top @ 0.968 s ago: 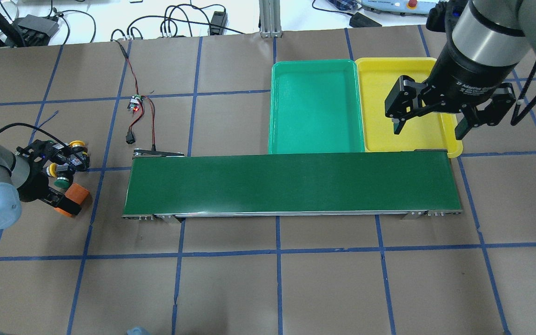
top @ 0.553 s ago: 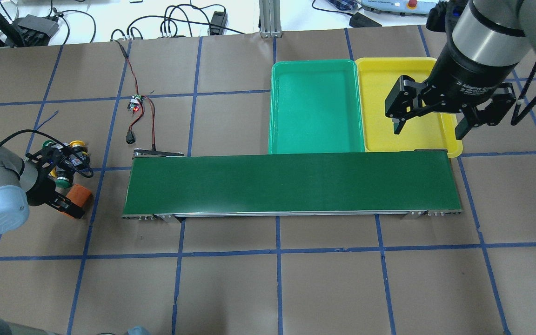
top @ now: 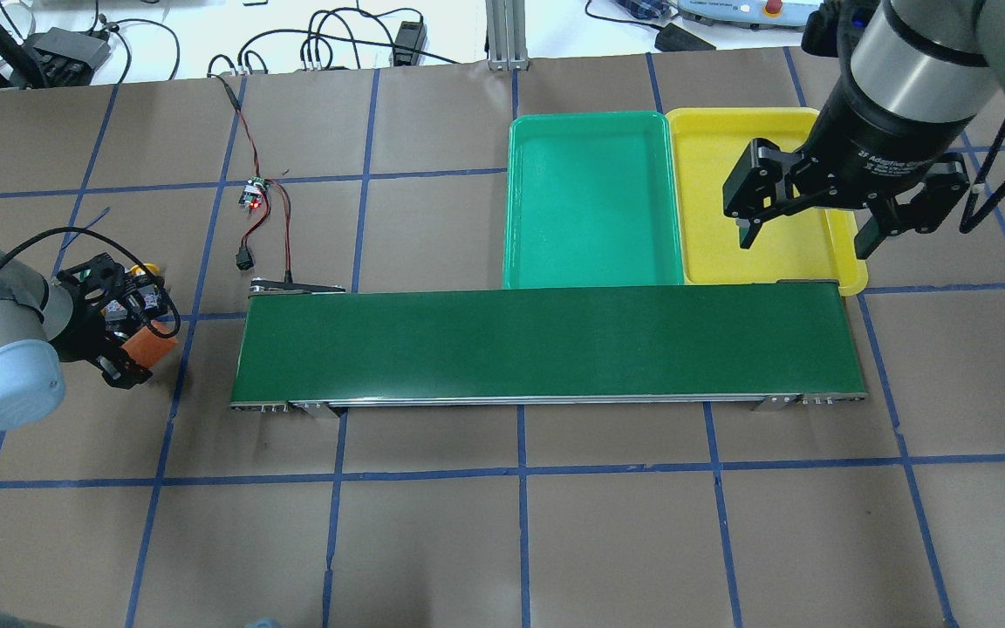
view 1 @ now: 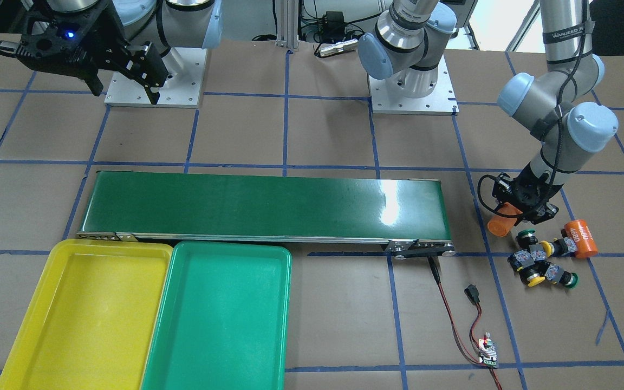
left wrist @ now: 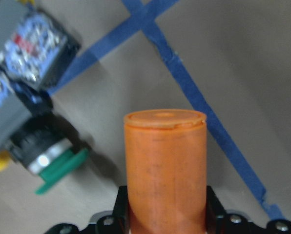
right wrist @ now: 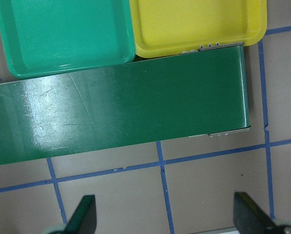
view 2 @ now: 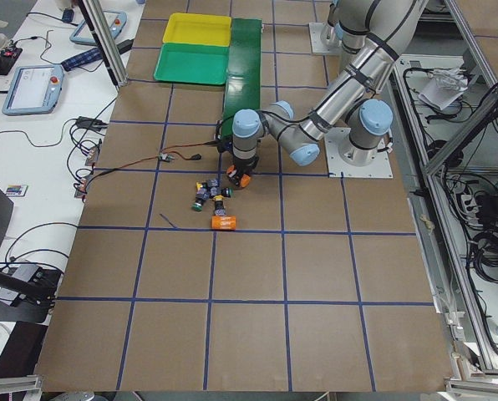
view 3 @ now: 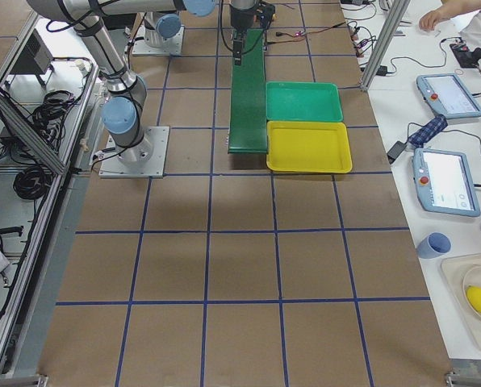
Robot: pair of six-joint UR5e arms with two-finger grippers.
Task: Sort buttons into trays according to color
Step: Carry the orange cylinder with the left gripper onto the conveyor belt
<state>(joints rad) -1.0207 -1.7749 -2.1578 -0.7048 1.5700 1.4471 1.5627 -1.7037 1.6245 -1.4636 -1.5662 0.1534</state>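
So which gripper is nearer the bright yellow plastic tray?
Right. The right gripper hangs high near the yellow tray; the left gripper is beyond the dark green belt's far end.

A long dark green conveyor belt (view 1: pixel 260 206) lies across a brown worktop (view 1: pixel 317 135) gridded with blue tape. Red and black wires (view 1: pixel 437 277) run from its end to a small circuit board (view 1: pixel 487 352). Near that end is an orange cylinder (view 1: pixel 499 226). A second orange cylinder (view 1: pixel 581 238), lying flat, is marked 4680.

Buttons (view 1: pixel 531 254) clustered tight, 4680 cylinder (view 1: pixel 581 238) beside
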